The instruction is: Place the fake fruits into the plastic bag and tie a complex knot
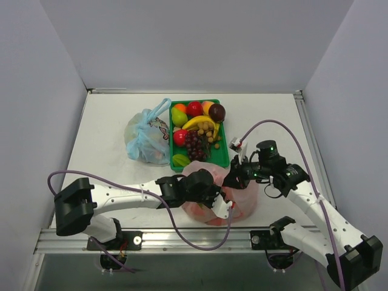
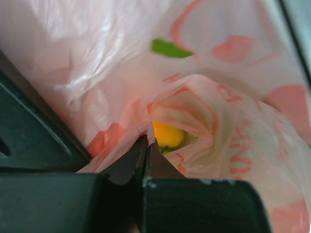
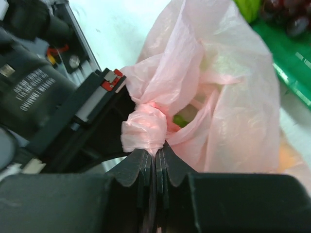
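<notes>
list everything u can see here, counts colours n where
table: 1, white, under everything
tray: 1, green, centre of the table
fruits: about ten, mixed colours, in the tray
blue bag: 1, light blue, tied, left of the tray
pink bag: 1, pale pink, near side of the tray
knot: 1, pink, top of the pink bag
yellow fruit: 1, inside the pink bag
left arm, right arm: white and black
left hand: black, shut on pink bag
right hand: black, shut, tips at the knot
</notes>
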You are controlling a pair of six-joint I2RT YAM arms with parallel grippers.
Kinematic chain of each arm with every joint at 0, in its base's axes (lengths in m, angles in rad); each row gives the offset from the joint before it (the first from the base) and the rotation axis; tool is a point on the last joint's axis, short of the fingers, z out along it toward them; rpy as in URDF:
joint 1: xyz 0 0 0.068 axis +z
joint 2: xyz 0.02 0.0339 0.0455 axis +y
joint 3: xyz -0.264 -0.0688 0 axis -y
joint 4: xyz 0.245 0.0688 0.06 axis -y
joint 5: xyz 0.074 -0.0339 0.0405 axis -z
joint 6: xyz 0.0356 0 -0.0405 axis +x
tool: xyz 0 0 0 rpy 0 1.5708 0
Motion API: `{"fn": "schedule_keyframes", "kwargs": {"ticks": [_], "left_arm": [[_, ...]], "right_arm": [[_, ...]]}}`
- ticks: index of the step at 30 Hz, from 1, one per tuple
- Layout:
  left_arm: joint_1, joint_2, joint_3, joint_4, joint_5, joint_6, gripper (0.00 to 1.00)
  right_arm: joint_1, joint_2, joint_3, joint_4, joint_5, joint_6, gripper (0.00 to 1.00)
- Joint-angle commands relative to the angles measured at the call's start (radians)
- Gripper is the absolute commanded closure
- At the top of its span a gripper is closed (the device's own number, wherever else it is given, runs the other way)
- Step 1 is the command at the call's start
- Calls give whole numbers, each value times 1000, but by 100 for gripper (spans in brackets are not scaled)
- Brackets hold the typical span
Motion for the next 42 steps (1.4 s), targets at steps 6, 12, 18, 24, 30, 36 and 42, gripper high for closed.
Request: {"fn": "schedule_keyframes", "kwargs": {"ticks": [6,12,18,24,30,36,42], "left_arm": [[-10,40,-124,261,-374,-180,100],[-11,-46,-253,580,-276,-307,100],[-13,-12,-313,778,-176,-387,100],[-27,188,-311,1146,-361,-273,100],[-76,359,-342,1587,-478,-44,100],[-108,476,-345,1804,-487,54,100],[-111,480,-323,1806,-495,94,100]], "right_arm": [[-46,-170,-88,182,-140,478,100],[-52,-192,-228,407,-143,646,100],[-49,-123,-236,602,-143,782,100],[-41,-147,-237,508,-160,769,89],[-49,-157,-57,62,-148,326,41],[-56,-230,126,-233,-30,111,21],[-102,-208,256,-249,75,62,35]]}}
